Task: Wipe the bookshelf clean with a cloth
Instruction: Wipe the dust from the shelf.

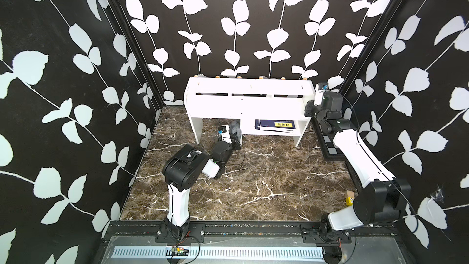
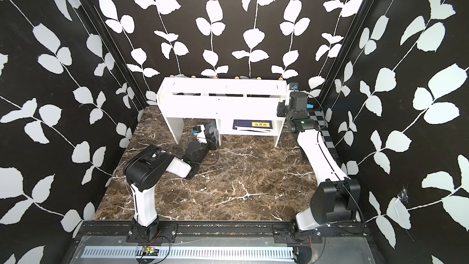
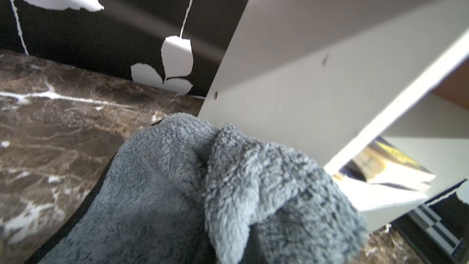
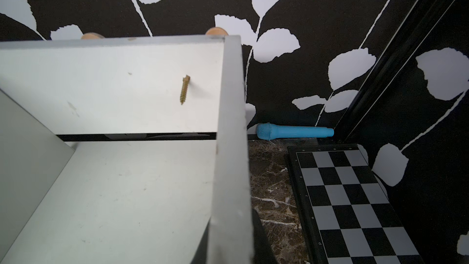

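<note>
The white bookshelf [image 1: 250,104] [image 2: 223,107] stands against the back wall. My left gripper [image 1: 231,133] reaches under it, shut on the grey cloth [image 1: 236,128] [image 2: 213,130]. In the left wrist view the bunched cloth [image 3: 228,179] hides the fingers and presses on the panel leg [image 3: 291,102] beside the lower cubby. My right gripper [image 4: 232,245] is shut on the top edge of the shelf's right end panel [image 4: 229,148], a dark finger on either side. In both top views it sits at the shelf's right end [image 1: 311,109].
A blue-and-yellow book [image 1: 275,124] lies in the lower cubby. A checkered board [image 4: 355,199] [image 1: 330,147] lies right of the shelf, with a blue toy microphone [image 4: 294,132] at the wall. A screw [image 4: 185,90] protrudes inside the upper slot. A small block [image 1: 349,198] sits near the right arm.
</note>
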You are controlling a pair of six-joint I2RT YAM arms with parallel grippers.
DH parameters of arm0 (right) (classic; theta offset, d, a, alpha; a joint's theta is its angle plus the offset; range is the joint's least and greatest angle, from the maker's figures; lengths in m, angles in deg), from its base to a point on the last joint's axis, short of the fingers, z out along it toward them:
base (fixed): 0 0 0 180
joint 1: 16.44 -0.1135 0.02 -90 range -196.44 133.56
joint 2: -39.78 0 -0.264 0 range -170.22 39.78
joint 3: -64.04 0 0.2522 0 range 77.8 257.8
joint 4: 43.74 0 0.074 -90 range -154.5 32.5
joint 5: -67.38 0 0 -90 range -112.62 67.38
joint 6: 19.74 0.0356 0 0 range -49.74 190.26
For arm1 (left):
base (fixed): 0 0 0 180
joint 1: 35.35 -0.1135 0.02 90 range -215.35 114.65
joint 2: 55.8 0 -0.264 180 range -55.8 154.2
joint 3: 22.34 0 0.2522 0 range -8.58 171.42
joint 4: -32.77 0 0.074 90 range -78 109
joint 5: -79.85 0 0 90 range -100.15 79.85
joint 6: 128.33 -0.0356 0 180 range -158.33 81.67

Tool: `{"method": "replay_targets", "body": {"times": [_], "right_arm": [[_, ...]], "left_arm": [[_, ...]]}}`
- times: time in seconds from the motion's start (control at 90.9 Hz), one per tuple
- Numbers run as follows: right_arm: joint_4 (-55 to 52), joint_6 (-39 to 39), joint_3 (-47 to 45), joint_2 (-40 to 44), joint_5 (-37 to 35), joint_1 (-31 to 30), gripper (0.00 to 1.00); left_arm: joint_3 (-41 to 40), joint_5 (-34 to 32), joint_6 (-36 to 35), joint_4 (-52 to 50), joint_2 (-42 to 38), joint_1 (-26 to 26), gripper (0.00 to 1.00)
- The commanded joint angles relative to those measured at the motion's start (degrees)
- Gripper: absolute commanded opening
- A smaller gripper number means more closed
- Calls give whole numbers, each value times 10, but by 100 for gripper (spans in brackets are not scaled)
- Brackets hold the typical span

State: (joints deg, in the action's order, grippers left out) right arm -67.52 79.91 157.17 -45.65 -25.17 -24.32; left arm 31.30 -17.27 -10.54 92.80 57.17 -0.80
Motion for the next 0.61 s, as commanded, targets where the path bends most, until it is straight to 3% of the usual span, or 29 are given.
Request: {"method": "replay_targets", "body": {"times": [0.0,0.176,0.319,0.473,0.594], "right_arm": [[-76,128,-12,-12,83,-33,0],[-78,129,-8,-9,84,-33,0],[-80,126,-8,-4,81,-33,0],[-75,125,-15,10,74,-33,0],[-66,133,-22,17,79,-33,0]], "left_arm": [[-17,123,-11,-18,25,51,0],[-48,115,-12,-18,-2,52,0],[-85,86,-71,-68,-111,52,0],[-84,-83,-131,-274,-268,49,0],[-67,-184,-128,-367,-319,19,0]]}}
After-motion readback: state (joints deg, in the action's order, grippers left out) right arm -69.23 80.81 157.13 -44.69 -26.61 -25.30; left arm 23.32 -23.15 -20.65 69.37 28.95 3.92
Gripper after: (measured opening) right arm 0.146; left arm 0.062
